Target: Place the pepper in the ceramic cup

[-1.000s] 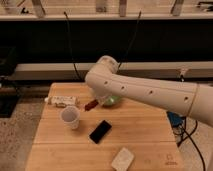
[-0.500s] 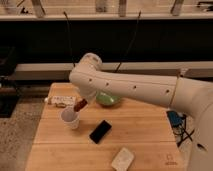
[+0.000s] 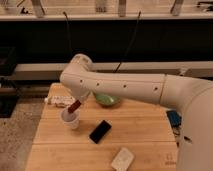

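Note:
The pepper point(image 3: 75, 106), small and dark red-brown, hangs tilted from my gripper point(image 3: 79, 100), which is shut on its upper end. Its lower end is just over the rim of the white ceramic cup point(image 3: 70, 120). The cup stands upright on the left part of the wooden table point(image 3: 142, 125). My white arm reaches in from the right and hides most of the gripper.
A green bowl point(image 3: 106, 100) sits behind the arm at the table's back. A flat black phone point(image 3: 100, 131) lies right of the cup. A white packet point(image 3: 58, 101) lies at the back left. A white block point(image 3: 122, 159) is near the front edge.
My gripper has carried the pepper left, from beside the green bowl to just over the cup. The cup, phone and bowl have not moved.

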